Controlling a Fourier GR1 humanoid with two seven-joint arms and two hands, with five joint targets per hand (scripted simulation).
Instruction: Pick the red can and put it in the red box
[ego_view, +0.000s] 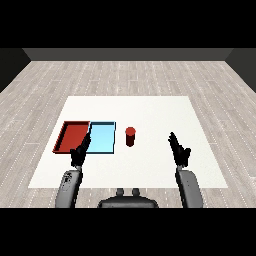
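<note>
The red can (130, 136) stands upright on the white table, just right of the light blue tray. At the left lies the red tray (73, 136), with nothing in it. My right hand (179, 149) hovers to the right of the can, well apart from it, fingers straight and pointing away from me. My left hand (80, 152) sits over the near edge where the two trays meet, its fingers also straight. Neither hand holds anything.
The light blue tray (102, 137) lies between the red tray and the can, touching the red one side by side. The white table (150, 112) extends behind and to the right of the can.
</note>
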